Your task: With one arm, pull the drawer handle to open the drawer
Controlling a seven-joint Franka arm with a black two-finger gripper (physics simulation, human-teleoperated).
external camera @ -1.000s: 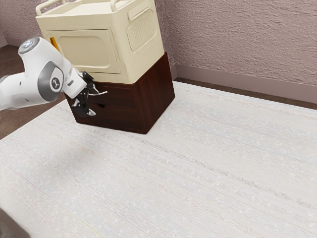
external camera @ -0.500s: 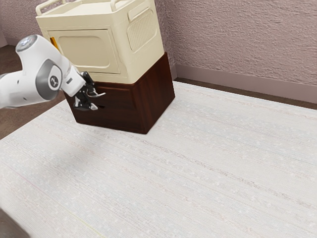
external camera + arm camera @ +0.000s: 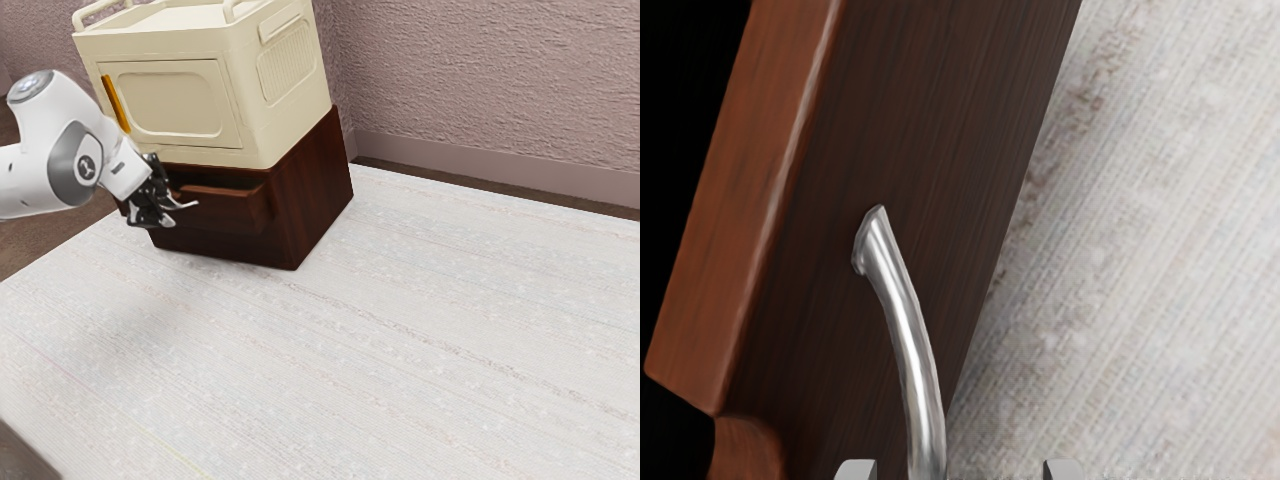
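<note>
The drawer handle (image 3: pixel 902 320) lies between the fingers of our pincer (image 3: pixel 168 212), which stand apart, a gap showing on either side of the metal. Just beyond the pincer, the drawer (image 3: pixel 225 212) now juts partly out, where half a second ago its front sat flush; our pincer has drawn back with it, toward the exterior view's left. Farther from the pincer, the dark cabinet (image 3: pixel 320 190) stays put, and above our pincer the cream box (image 3: pixel 165 90) sits unmoved on top.
</note>
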